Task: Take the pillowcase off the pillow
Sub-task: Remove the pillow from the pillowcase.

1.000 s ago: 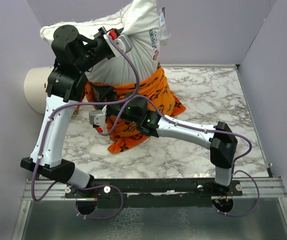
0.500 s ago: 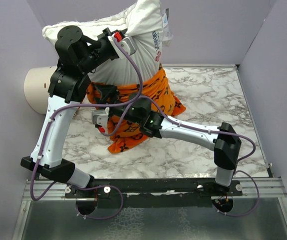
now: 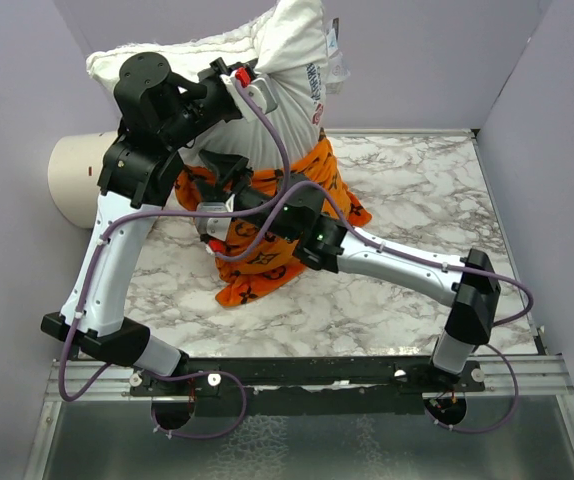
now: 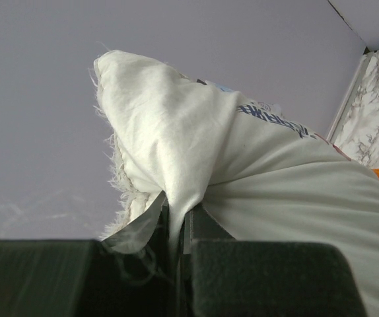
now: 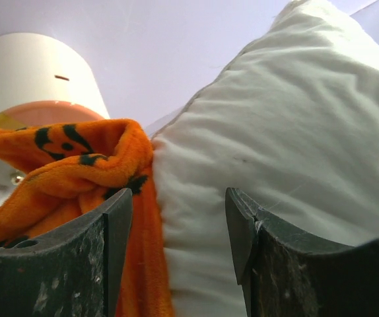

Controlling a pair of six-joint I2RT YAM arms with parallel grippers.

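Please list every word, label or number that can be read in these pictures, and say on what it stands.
No text is legible.
On the pillow, blue print: too blurred to read.
On the small tag at the pillow's upper edge: too small to read.

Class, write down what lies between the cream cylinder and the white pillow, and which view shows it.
The bunched orange pillowcase, touching the pillow; the cylinder stands behind it. The right wrist view shows this.
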